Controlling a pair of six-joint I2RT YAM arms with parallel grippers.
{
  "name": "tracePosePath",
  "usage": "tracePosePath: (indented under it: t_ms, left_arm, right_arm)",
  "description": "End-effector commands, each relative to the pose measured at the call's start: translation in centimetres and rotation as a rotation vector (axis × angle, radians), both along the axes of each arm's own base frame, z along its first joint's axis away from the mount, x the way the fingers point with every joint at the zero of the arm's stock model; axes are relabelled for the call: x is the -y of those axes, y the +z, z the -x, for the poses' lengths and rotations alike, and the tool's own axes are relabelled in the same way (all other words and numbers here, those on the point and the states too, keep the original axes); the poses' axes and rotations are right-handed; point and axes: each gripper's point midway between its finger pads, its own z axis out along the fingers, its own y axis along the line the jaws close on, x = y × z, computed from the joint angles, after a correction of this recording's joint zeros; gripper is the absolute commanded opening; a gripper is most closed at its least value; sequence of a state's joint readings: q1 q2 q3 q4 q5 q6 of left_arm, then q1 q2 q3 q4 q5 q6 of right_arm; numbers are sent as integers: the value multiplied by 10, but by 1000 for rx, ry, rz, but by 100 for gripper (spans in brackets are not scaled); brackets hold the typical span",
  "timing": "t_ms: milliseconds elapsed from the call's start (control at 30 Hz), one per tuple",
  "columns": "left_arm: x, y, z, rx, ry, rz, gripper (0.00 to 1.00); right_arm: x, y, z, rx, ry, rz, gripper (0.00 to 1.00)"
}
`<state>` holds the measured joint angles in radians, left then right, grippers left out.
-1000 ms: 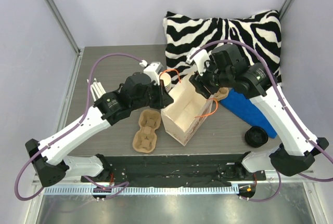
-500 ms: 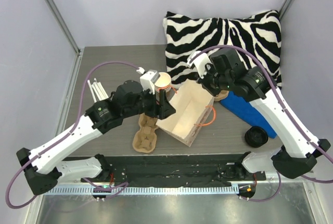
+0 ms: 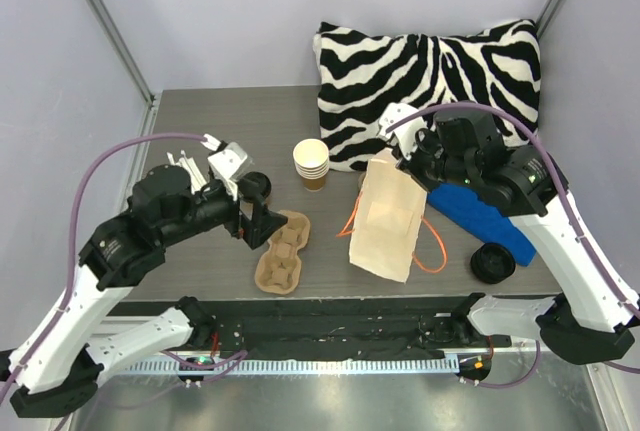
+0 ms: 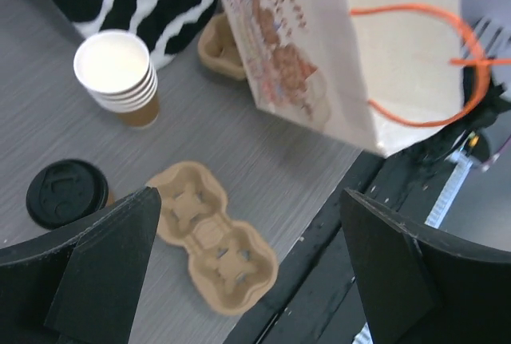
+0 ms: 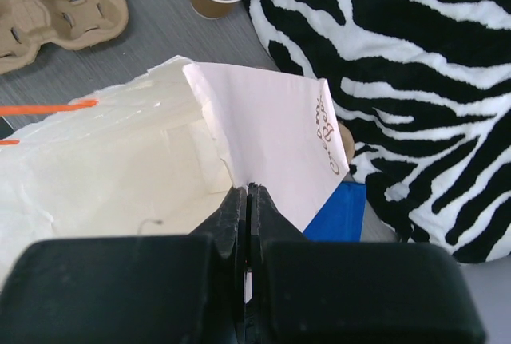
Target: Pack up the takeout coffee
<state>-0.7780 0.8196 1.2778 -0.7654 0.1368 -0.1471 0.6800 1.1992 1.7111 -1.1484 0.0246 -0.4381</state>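
Observation:
The takeout coffee (image 3: pixel 257 188), a brown cup with a black lid (image 4: pixel 66 192), stands on the table left of the stack of cream cups (image 3: pixel 311 163). My left gripper (image 3: pixel 258 219) hangs open just in front of it, with only the cardboard cup carrier (image 4: pixel 211 236) showing between its fingers (image 4: pixel 112 256). My right gripper (image 5: pixel 247 192) is shut on the top edge of the pale paper bag (image 3: pixel 388 219), which hangs tilted from it with its orange handles loose. The bag's mouth (image 5: pixel 136 160) faces the right wrist camera.
A zebra pillow (image 3: pixel 430 71) lies at the back right. A blue flat thing (image 3: pixel 480 213) and a pile of black lids (image 3: pixel 493 263) sit right of the bag. A second carrier (image 4: pixel 219 45) lies behind the bag. White sticks (image 3: pixel 185 166) lie at the left.
My left gripper has opened, let go of the bag and drawn back left, uncovering the coffee. My right gripper has shut on the bag's edge and swung the bag right.

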Motion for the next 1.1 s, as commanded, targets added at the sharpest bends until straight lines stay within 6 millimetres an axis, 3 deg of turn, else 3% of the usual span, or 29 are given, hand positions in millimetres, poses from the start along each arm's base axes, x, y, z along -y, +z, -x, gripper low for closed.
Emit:
tracePosePath:
  t_ms: [0,100,133,233,467,633,700,733,767,867,967,1067]
  left_arm:
    - [-7,-60,-10,-100,-86,-230,95]
    - [-9,-98,-27,-252,-146,-325,91]
    - [-6,-102,-27,-272,-191,-325,91]
    - [-1,-116,-42,-248,-267,-380,100]
    - [23,-135,-80,16,-419,-419,100]
    - [28,-171,-77,197,-666,-491,100]
    - [27,-183,-74,182,-726,-519,100]
    - [29,-180,-78,185,-748,-526,99]
    - [25,-196,-74,128,-805,-550,95]
    - [25,-203,-87,77,-822,-539,86]
    - [23,-213,-110,137,-789,-579,84]
    - [20,-226,-118,162,-798,-615,82]
  right_arm:
    - [-10,7,4,49,80,-32,1]
    - [-11,3,7,46,103,-29,1]
    - [-12,3,7,45,107,-31,1]
    - [-13,4,7,42,106,-37,1]
    - [-15,2,6,27,105,-36,1]
    - [-17,0,5,11,106,-31,1]
    - [-17,-1,4,3,98,-34,1]
    - [-18,-1,4,2,99,-35,1]
    - [-18,-1,4,0,96,-35,1]
    - [-19,-1,4,-4,96,-37,1]
    - [-19,-3,4,-15,93,-38,1]
    - [-21,-3,4,-22,93,-45,1]
